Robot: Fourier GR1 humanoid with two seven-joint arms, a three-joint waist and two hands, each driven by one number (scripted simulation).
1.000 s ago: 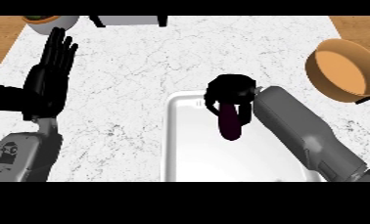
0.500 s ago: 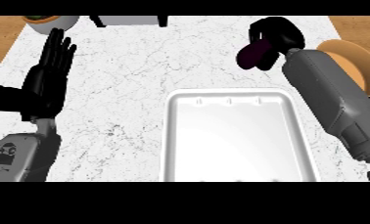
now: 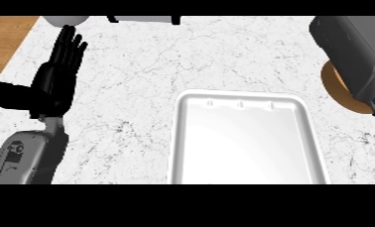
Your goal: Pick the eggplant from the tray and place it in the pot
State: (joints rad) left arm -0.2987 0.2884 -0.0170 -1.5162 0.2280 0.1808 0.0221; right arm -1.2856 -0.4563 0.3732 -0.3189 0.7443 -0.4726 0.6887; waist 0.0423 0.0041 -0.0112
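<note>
Left hand [image 3: 58, 72] rested at left edge of counter [image 3: 219, 57], fingers straight, spread wide, pointing up, holding nothing. Right forearm [image 3: 350, 52] lay over pot [image 3: 337, 91] at right edge. Right hand was out of frame, so its state could not be told. Eggplant was unseen, its place untellable. Tray [image 3: 183, 141] sat near centre, just left of pot.

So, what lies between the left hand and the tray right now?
Only bare marble counter, seen in the head view; left hand and tray stand apart.
</note>
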